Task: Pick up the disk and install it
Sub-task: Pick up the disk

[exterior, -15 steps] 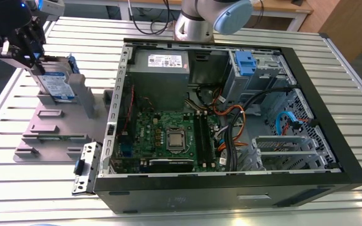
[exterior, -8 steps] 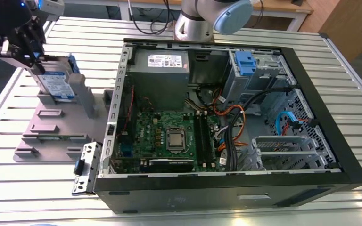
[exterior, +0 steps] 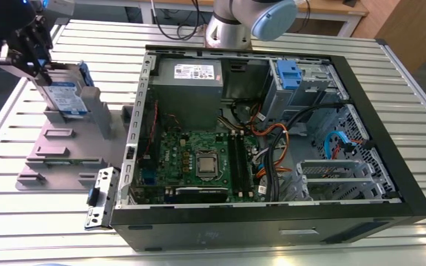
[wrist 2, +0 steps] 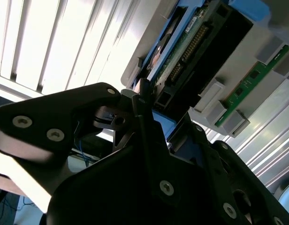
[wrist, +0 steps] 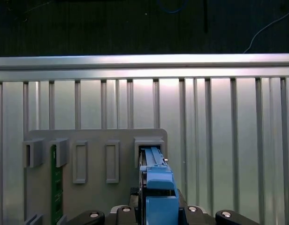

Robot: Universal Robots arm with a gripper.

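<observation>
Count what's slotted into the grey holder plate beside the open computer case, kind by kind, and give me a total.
Disk, standing upright in its slot: 1
Green circuit board, set on edge in a slot: 1
Total: 2
</observation>
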